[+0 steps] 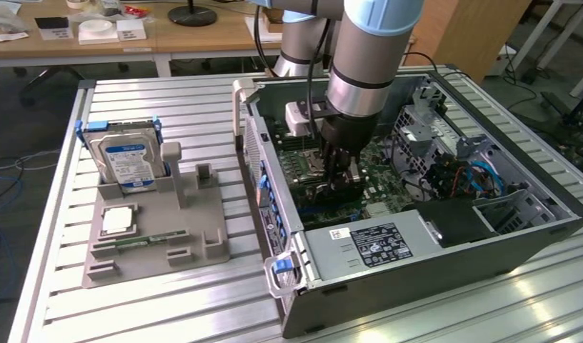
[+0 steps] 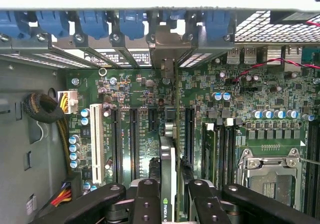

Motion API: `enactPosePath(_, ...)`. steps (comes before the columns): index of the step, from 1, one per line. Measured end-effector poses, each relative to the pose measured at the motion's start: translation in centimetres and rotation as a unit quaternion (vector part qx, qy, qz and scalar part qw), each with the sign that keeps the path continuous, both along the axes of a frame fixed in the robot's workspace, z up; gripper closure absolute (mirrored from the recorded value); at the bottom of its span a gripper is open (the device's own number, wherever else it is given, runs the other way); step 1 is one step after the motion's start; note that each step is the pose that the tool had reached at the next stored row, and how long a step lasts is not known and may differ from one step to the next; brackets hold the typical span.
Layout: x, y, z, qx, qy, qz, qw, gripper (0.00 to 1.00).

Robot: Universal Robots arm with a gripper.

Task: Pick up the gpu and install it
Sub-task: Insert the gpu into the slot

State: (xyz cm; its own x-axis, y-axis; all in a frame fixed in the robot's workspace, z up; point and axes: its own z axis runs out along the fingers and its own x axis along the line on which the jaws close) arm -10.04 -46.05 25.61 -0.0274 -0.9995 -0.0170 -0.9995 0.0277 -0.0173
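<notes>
Black fingers (image 2: 146,204) of the hand (image 2: 168,199) stand on either side of the gpu (image 2: 168,184) and are clamped on it, the card held on edge between them with its green-and-white logo strip facing the wrist camera. The card runs away from the hand toward the back wall of the case, where its pale metal bracket (image 2: 167,49) stands upright among the blue slot clips (image 2: 95,21). The card's lower edge sits over the motherboard (image 2: 135,96), in line with the dark expansion slots (image 2: 134,134); whether it is fully seated in one cannot be told.

In the exterior view the arm (image 1: 363,64) reaches steeply down into the open computer case (image 1: 416,243), which lies on its side on the ribbed aluminium counter (image 1: 158,100). The hand (image 1: 336,175) is deep inside the case, just above the green board, and the dark card is seen between its fingers only as a thin shape. A silver-grey power supply (image 1: 373,246) with a black label fills the near corner of the case.

On the exterior view's left, well apart from the case, a grey holder tray (image 1: 153,236) sits on the counter. A blue-framed hard drive (image 1: 128,161) stands upright in it, a silver processor (image 1: 117,221) lies flat below that, and a narrow green memory stick (image 1: 148,241) lies near the tray's front.
</notes>
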Motion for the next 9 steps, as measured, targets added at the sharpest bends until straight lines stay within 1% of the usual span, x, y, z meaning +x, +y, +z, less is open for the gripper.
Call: enactPosePath(9, -0.16, 0.00, -0.01, 0.0002, -0.0003, 0.000, 1.0000, 0.74)
